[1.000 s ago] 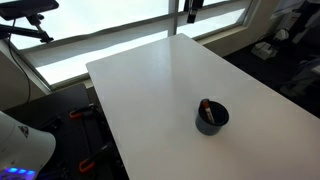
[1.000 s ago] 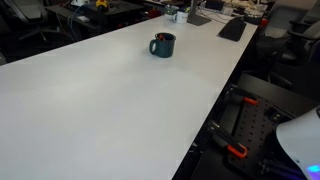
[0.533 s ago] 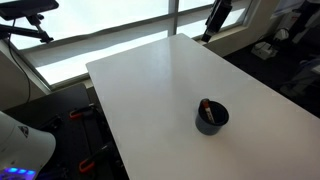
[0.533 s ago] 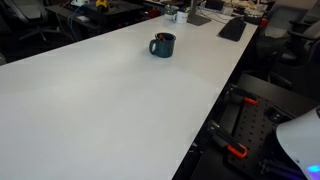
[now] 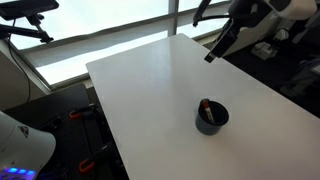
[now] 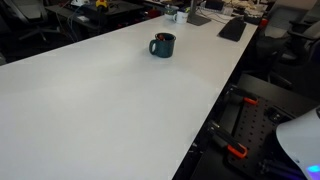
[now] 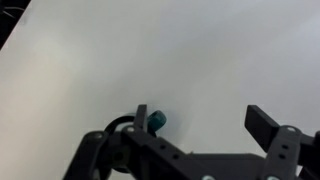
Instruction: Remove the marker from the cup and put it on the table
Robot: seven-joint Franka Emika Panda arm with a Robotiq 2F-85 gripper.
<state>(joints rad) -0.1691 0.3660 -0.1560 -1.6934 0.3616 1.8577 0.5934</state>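
Note:
The dark cup (image 5: 212, 117) stands on the white table (image 5: 150, 80) near its front part, and it also shows in the other exterior view (image 6: 162, 45). The marker (image 5: 205, 107) stands in the cup, with its red end sticking up above the rim. My gripper (image 5: 212, 52) hangs above the table's far edge, well away from the cup. In the wrist view the gripper (image 7: 205, 122) is open and empty over the white table. A small teal shape that looks like the cup (image 7: 158, 120) shows beside one finger, far off.
Windows run along the far side of the table (image 5: 110, 30). Keyboards and desk clutter (image 6: 232, 28) lie at the table's far end. Robot base parts and red clamps (image 6: 236, 150) sit below the table edge.
My arm has swung in from the top edge of the exterior view, down and to the right over the table's far corner. Cup and marker have not moved.

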